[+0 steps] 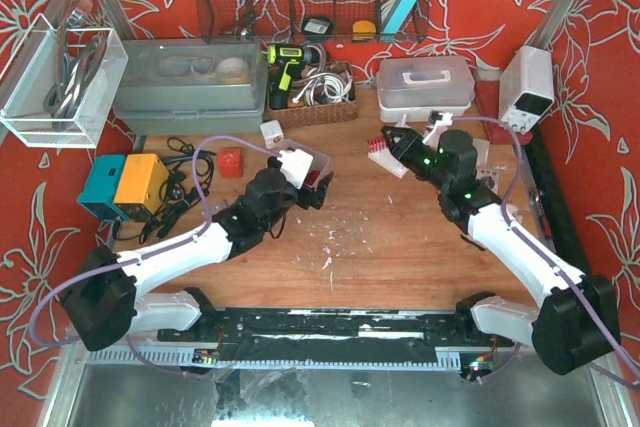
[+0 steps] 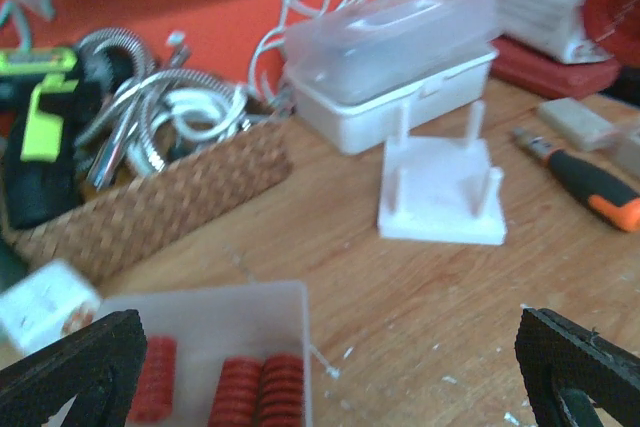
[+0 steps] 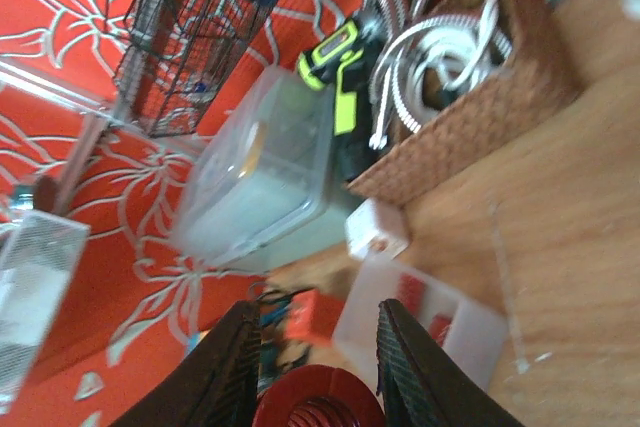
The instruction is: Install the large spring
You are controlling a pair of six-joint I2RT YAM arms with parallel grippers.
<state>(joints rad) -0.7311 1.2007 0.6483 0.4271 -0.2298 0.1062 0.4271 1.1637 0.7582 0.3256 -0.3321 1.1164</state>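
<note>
Large spring (image 3: 318, 402) sits clamped between the right jaws; left jaws stand apart.

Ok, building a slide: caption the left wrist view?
Left tool open by a clear tray of red springs, white four-peg base ahead.

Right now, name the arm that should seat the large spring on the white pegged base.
Right. The right tool has a large red coil spring between its fingers. The left tool is open and empty, above the clear plastic box of red springs, so it must pick one first.
</note>
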